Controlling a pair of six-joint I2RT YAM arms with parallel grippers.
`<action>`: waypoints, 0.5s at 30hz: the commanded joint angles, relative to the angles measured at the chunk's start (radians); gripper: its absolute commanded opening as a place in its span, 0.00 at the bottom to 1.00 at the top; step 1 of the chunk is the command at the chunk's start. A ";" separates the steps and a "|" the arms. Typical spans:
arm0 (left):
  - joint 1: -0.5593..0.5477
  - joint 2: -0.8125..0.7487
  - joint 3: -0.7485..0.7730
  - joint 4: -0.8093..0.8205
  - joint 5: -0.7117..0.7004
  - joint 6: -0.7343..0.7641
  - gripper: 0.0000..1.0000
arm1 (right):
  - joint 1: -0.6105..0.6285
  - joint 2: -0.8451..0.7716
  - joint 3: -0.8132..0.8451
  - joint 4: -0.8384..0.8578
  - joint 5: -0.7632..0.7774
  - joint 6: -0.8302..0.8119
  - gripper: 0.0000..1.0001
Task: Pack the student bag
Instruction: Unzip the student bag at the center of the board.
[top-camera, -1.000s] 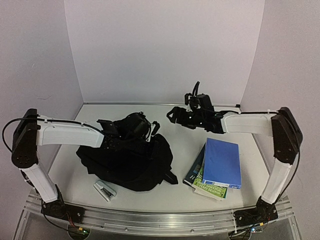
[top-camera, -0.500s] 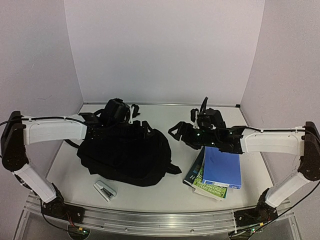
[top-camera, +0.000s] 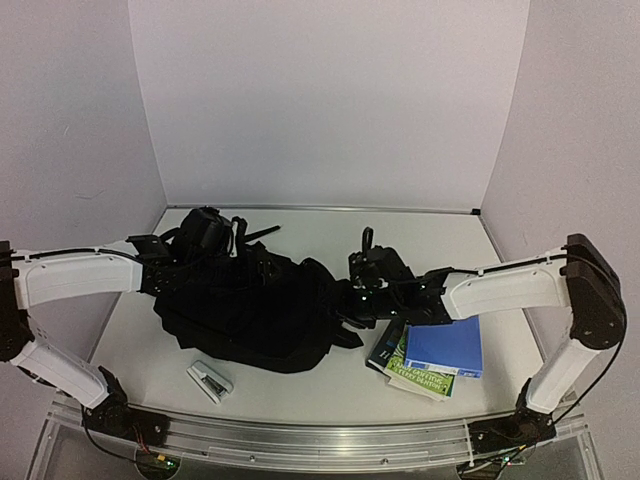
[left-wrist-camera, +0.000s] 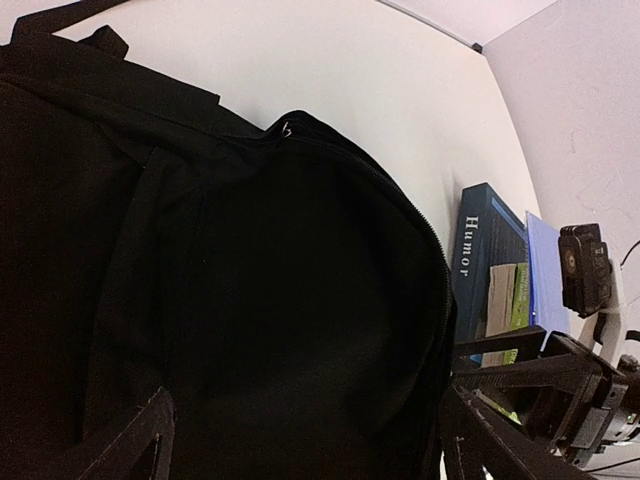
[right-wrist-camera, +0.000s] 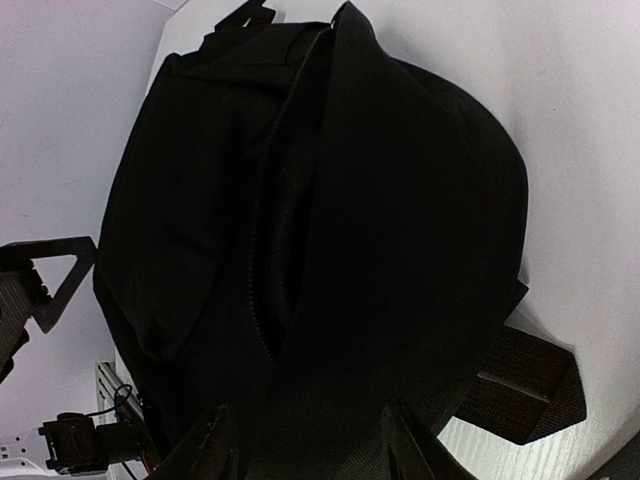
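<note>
The student bag (top-camera: 250, 310) is lying directly beneath the left gripper (left-wrist-camera: 305, 425), whose jaws are standing wide apart. Its long axis is running toward the right gripper (right-wrist-camera: 305, 435), which is straddling its rim half-narrowed, grip unclear

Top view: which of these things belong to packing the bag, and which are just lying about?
In the job:
- bag
- books, stacked beside it, likely what goes in

Lying about:
- stapler, on the table in front of the bag, apart from it; possibly to be packed too
</note>
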 joint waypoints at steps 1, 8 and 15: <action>0.003 -0.022 0.007 -0.002 -0.019 -0.003 0.93 | 0.018 0.021 0.054 0.008 -0.009 0.007 0.49; 0.003 0.021 0.030 -0.015 0.033 0.009 0.94 | 0.024 0.019 0.024 0.008 0.000 0.025 0.14; -0.028 0.186 0.181 -0.065 0.223 0.072 0.92 | 0.027 -0.040 -0.034 0.029 0.016 0.034 0.00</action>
